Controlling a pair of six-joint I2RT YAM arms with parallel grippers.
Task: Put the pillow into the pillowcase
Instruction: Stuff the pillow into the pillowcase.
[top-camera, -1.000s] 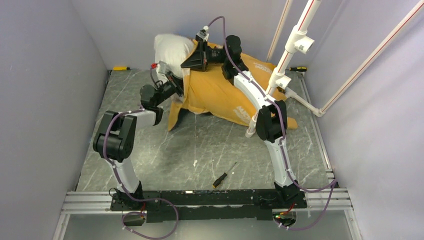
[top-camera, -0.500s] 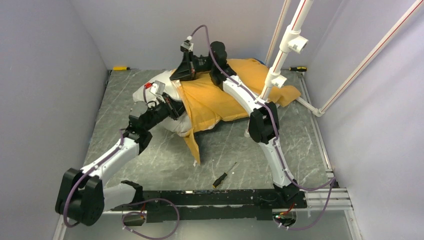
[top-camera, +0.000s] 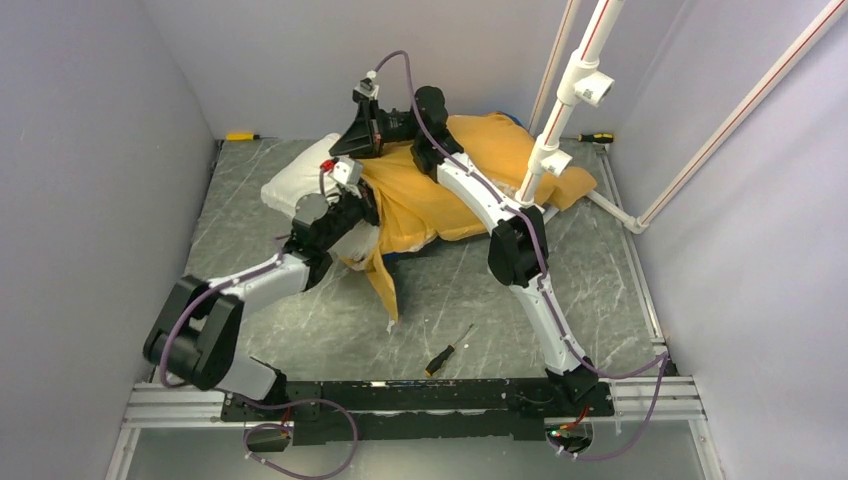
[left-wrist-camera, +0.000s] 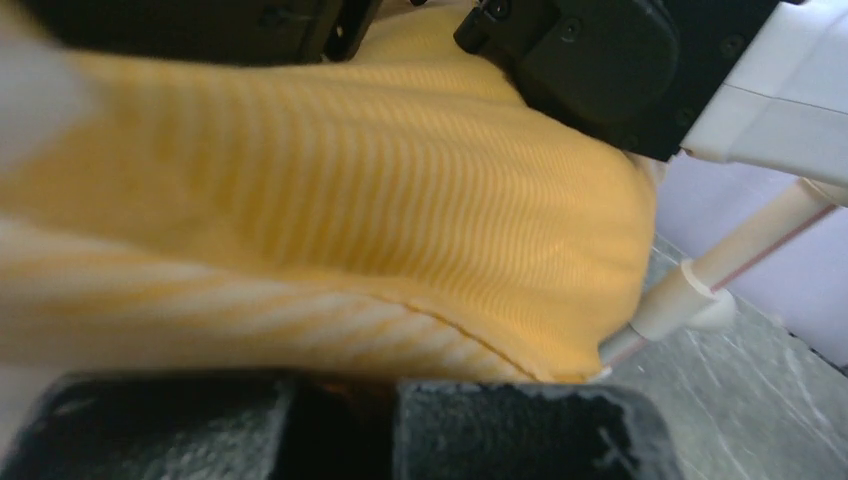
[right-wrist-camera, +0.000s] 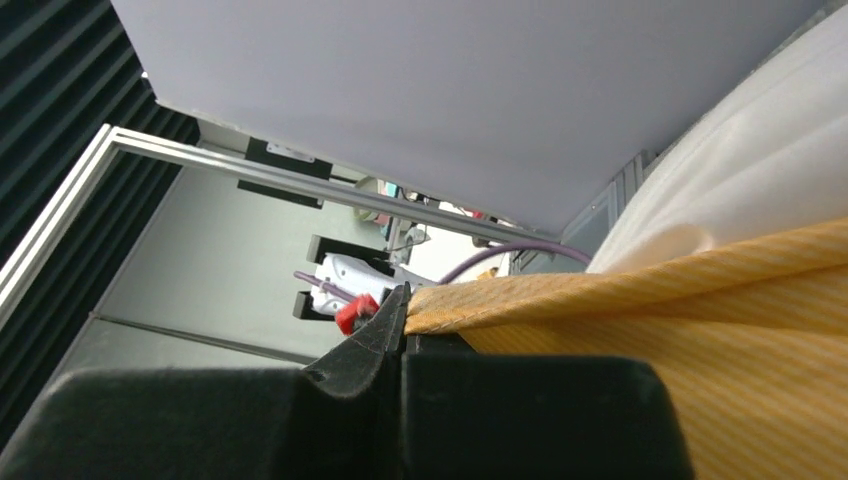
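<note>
The pillowcase (top-camera: 455, 185), orange side up, lies across the back of the table and covers most of the white pillow (top-camera: 298, 182), whose bare end sticks out at the left. My right gripper (top-camera: 362, 142) is shut on the case's upper hem at the opening. In the right wrist view its fingers (right-wrist-camera: 405, 320) pinch the orange hem (right-wrist-camera: 520, 300), with the pillow (right-wrist-camera: 740, 150) bulging behind. My left gripper (top-camera: 366, 206) is shut on the lower edge of the opening. The left wrist view is filled with orange fabric (left-wrist-camera: 400, 200) running down into that gripper (left-wrist-camera: 345, 415).
A white pipe frame (top-camera: 572, 85) rises at the back right, close to my right arm. A black-and-yellow screwdriver (top-camera: 447, 350) lies near the front. A yellow tool (top-camera: 240, 135) and another screwdriver (top-camera: 596, 137) lie along the back wall. Grey walls enclose the table.
The pillow and case have shifted. Both grippers kept their hold. My left arm swung out, then folded back toward the pillow.
</note>
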